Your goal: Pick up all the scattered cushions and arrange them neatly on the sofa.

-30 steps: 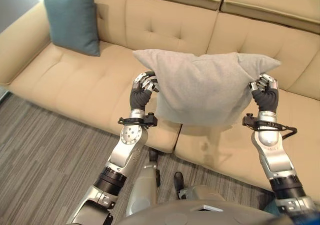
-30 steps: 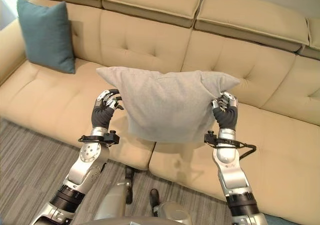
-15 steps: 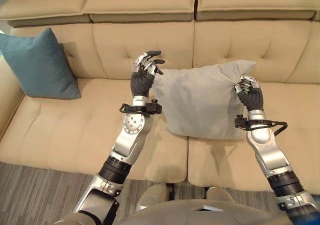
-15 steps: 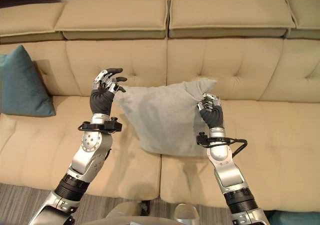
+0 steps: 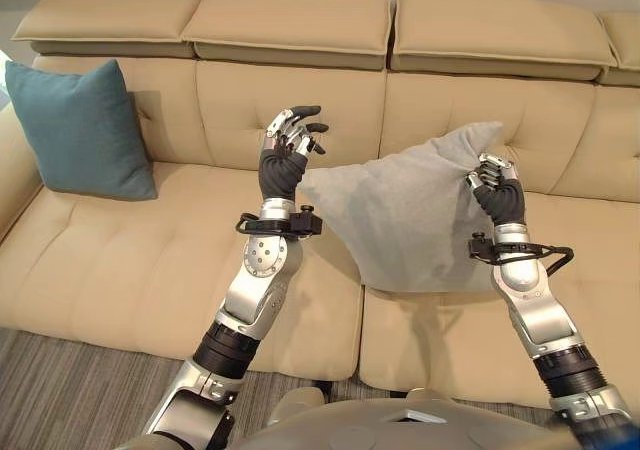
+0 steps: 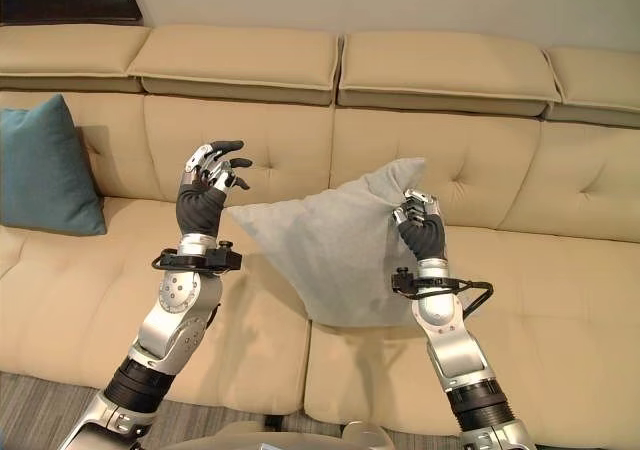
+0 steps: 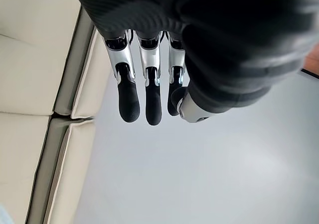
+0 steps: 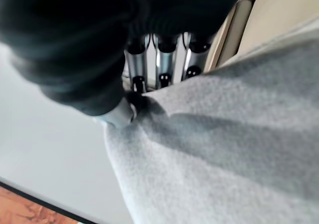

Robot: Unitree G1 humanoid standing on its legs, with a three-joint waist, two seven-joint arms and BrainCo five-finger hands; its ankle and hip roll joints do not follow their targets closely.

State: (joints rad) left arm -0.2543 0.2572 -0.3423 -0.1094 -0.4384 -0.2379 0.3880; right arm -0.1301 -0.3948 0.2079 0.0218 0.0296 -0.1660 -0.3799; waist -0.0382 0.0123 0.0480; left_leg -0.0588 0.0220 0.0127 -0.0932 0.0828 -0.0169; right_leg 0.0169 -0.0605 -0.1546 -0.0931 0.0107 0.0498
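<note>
Right robot hand (image 5: 496, 184) pinches the grey cushion's (image 5: 405, 220) upper corner; cushion slumps leftward toward the spread, empty left robot hand (image 5: 287, 150) above the sofa (image 5: 130, 260)

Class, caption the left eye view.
Right hand grips the grey cushion on the sofa; left hand open.

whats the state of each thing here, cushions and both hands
grey cushion: tilted on the sofa seat against the backrest, one top corner held up
teal cushion: upright, leaning on the backrest at the sofa's left end
left hand: open, raised, off the grey cushion
right hand: shut on the grey cushion's top corner
</note>
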